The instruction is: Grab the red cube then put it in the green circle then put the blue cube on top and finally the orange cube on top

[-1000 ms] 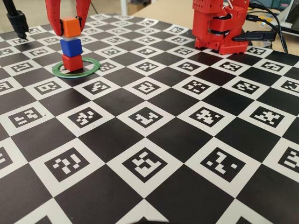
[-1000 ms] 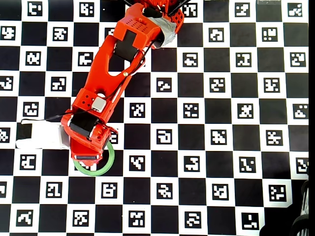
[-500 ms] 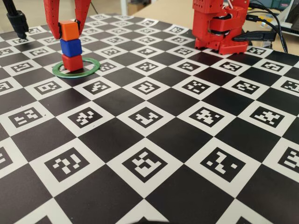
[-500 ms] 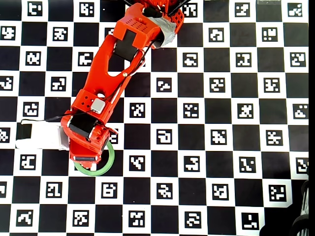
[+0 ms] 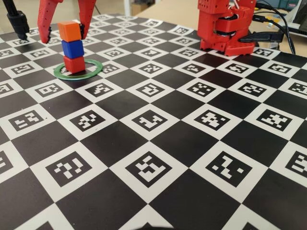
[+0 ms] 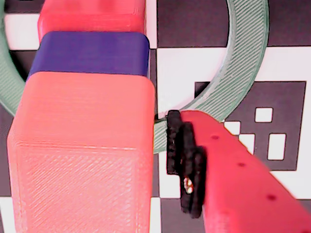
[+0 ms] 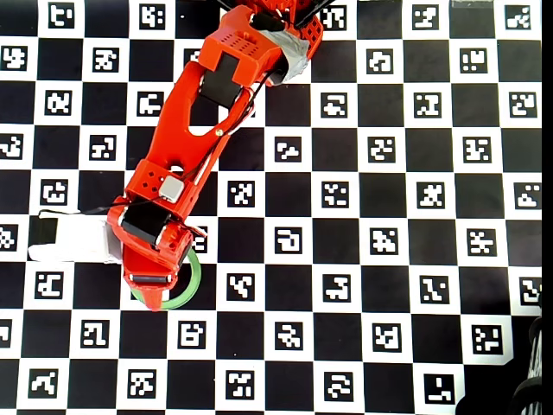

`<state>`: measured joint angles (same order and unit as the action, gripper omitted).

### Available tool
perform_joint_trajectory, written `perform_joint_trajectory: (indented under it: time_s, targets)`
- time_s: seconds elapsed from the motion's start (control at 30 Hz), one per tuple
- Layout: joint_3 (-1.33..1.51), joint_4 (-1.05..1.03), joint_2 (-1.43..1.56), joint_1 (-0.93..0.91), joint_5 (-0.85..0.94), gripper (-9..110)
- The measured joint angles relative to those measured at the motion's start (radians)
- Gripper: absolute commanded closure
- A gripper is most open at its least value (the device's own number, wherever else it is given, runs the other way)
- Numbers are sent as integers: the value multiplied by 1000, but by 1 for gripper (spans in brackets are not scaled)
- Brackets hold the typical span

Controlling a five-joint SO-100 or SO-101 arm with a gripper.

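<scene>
In the fixed view the red cube (image 5: 74, 64) stands inside the green circle (image 5: 93, 70), with the blue cube (image 5: 73, 49) on it and the orange cube (image 5: 69, 31) on top. My gripper (image 5: 65, 38) hangs open around the orange cube, one finger on each side and both clear of it. The wrist view looks down the stack: orange cube (image 6: 82, 150) nearest, blue cube (image 6: 90, 52) and red cube (image 6: 92, 17) beyond, green circle (image 6: 243, 73) around them. One of the fingers (image 6: 233, 179) shows to the right, a narrow gap from the orange cube. In the overhead view the arm hides the cubes; only part of the green circle (image 7: 192, 281) shows.
The table is a black-and-white checkerboard of marker squares (image 5: 148, 167). The arm's red base (image 5: 225, 26) stands at the back right with cables (image 5: 280, 24) beside it. A black stand (image 5: 17, 21) is at the back left.
The orange cube came down onto the blue cube. The jaws then spread apart and let go of it; the left finger swung outward.
</scene>
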<state>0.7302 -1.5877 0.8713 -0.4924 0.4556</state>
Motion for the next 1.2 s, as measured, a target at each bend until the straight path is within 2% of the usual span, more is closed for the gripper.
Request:
perform_joint_trajectory:
  time_s: [0.67,0.9,1.2]
  targets:
    - [9,-37,8,0,21,51]
    - [49,-83,149,5,23,51]
    - [242,-97,373,43,-20,51]
